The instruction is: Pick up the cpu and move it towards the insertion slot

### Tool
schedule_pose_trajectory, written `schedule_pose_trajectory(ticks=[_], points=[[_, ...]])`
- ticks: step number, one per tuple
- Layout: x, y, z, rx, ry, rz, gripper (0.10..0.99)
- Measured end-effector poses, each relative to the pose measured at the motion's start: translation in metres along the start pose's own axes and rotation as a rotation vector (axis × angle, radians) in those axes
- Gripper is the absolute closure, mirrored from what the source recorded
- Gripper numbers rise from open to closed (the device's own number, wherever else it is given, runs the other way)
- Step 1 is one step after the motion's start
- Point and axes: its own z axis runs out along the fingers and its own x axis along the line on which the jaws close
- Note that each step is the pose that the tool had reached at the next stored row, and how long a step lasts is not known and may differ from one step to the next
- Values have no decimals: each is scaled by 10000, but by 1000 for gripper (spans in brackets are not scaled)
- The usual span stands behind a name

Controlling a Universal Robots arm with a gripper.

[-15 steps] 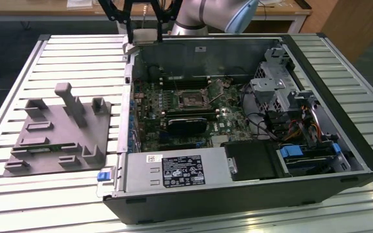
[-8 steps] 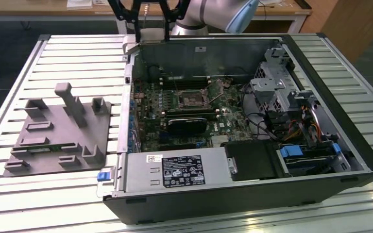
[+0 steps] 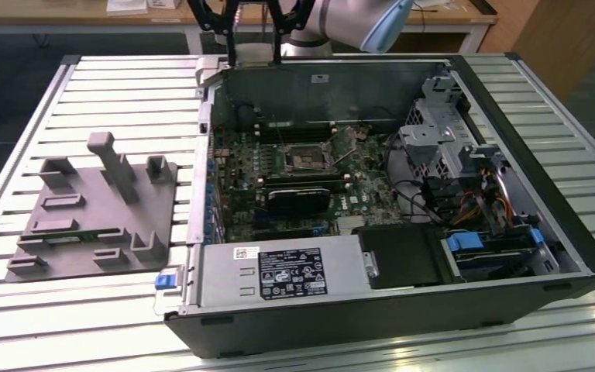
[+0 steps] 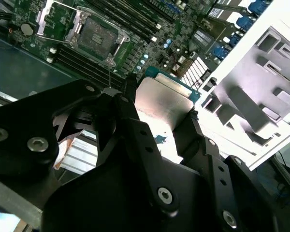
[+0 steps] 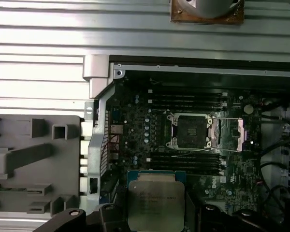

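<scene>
Pinching the cpu (image 5: 156, 199) by its edges, the end effector (image 4: 159, 113) holds it in the air above the open computer case (image 3: 576, 256), apart from the insertion slot (image 5: 190, 131). Such a thin edge grip could slip, I judge, dropping the chip onto the motherboard (image 5: 135, 145) or tilting it against the socket's silvery frame.

Exterior view: gripper (image 3: 248, 35) cut off by the frame's top edge; what it grips shows between the fingertips. Arm (image 3: 355, 19) likewise cropped.

First wrist view: cpu (image 5: 156, 202) runs off the picture edge, its lower part unseen.

Second wrist view: black fingers (image 4: 135, 130) cover much of the chip (glare washes out its surface). Insertion slot (image 4: 97, 37) fully exposed, its pins too small to tell.
</scene>
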Motion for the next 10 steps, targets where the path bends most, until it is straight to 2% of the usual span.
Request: schedule_pose_trajectory(ticks=[10], points=[[-244, 182, 30, 0, -2, 0, 541]])
